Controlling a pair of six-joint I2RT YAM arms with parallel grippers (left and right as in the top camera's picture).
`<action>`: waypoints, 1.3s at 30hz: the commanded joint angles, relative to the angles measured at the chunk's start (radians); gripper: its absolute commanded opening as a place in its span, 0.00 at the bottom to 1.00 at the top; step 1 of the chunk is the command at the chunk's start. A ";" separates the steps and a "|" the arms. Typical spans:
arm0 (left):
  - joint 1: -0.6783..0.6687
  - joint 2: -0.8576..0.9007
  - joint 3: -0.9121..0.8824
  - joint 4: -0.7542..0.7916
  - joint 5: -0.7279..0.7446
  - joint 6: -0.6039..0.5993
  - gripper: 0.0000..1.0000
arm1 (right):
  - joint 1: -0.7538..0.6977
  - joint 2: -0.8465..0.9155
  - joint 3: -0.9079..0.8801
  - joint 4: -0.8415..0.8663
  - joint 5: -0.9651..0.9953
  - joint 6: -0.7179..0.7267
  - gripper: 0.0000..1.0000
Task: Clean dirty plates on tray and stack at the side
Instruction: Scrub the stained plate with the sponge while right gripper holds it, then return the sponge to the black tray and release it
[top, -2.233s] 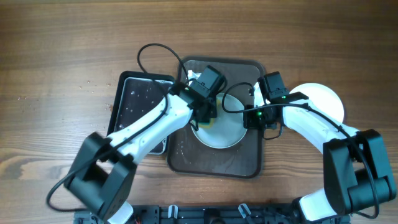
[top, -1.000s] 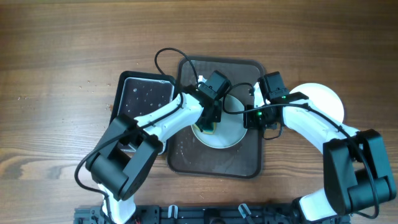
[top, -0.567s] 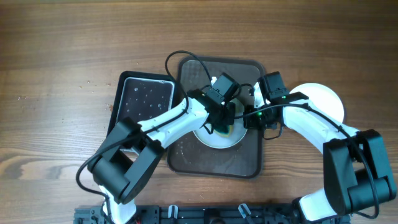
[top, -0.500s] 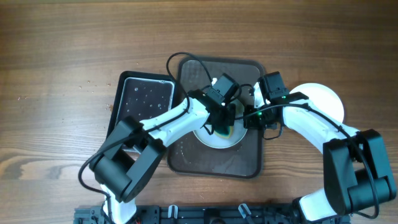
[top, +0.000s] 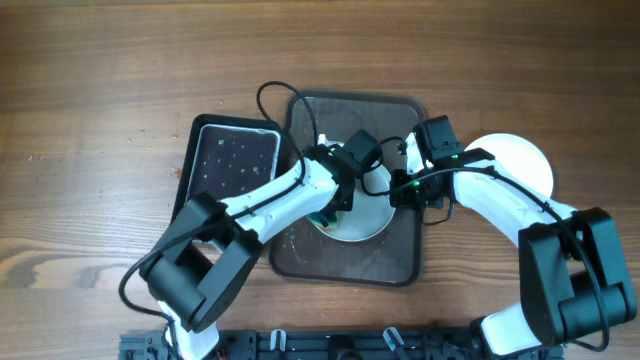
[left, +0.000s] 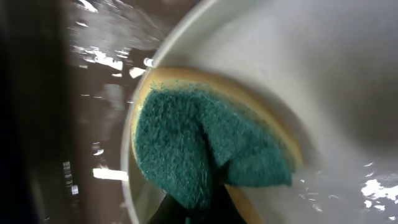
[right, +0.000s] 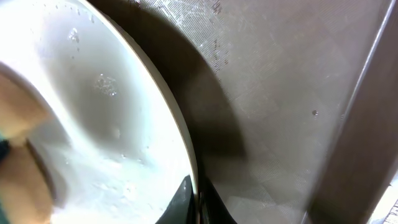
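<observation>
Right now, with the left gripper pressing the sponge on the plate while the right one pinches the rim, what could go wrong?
1. The right gripper holds the wet plate by a thin pinch on its rim; a hard scrub could twist it loose.
2. The sponge in the left gripper sits at the plate's edge and may slip onto the wet tray.
3. Both wrists are crowded over the plate, so they might collide.

Brown wooden table (top: 90, 70), horizontal grain, soft even light, faint sheen
</observation>
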 joint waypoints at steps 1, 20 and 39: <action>0.012 -0.110 -0.014 0.004 -0.024 -0.040 0.04 | -0.011 0.015 -0.013 -0.009 0.042 -0.013 0.04; 0.438 -0.383 -0.122 -0.171 0.055 0.056 0.04 | -0.011 0.015 -0.013 -0.005 0.042 -0.017 0.04; 0.562 -0.450 -0.317 0.083 0.208 0.171 0.67 | -0.011 0.015 -0.013 0.013 0.042 -0.023 0.04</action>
